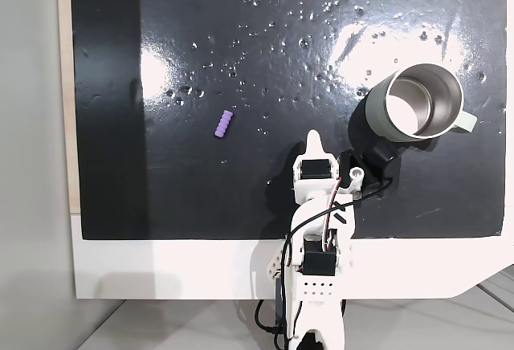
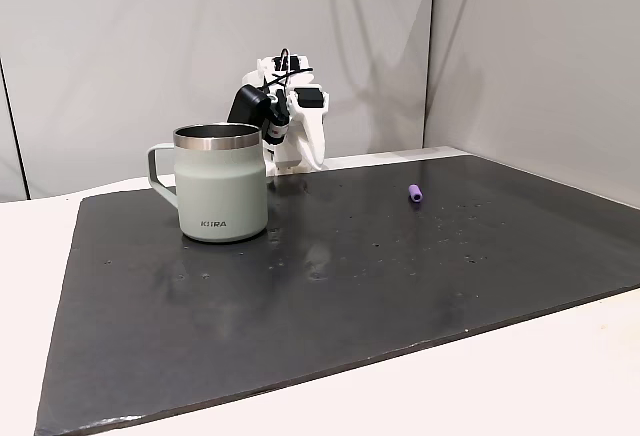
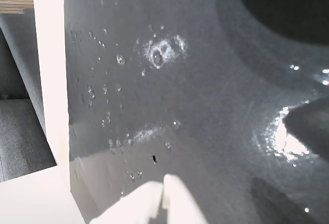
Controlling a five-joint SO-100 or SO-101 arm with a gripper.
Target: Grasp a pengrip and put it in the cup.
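The lilac ribbed pengrip (image 1: 224, 124) lies on the black mat, left of centre in a fixed view, and appears as a tiny purple cylinder (image 2: 414, 193) far right of the arm in the side view. The grey-green cup (image 1: 418, 106) with steel inside stands upright at the right; from the side the cup (image 2: 218, 184) stands in front of the arm. My white gripper (image 1: 313, 139) is shut with nothing in it, between pengrip and cup, folded back near the mat's edge. In the wrist view the gripper (image 3: 162, 196) has its white fingertips pressed together over bare mat.
The black mat (image 1: 241, 37) is speckled with shiny droplets and bright glare. It rests on a white table (image 1: 161, 270) whose edge runs along the bottom. A black camera mount (image 1: 374, 161) sticks out toward the cup. Grey walls (image 2: 120, 46) stand behind the arm.
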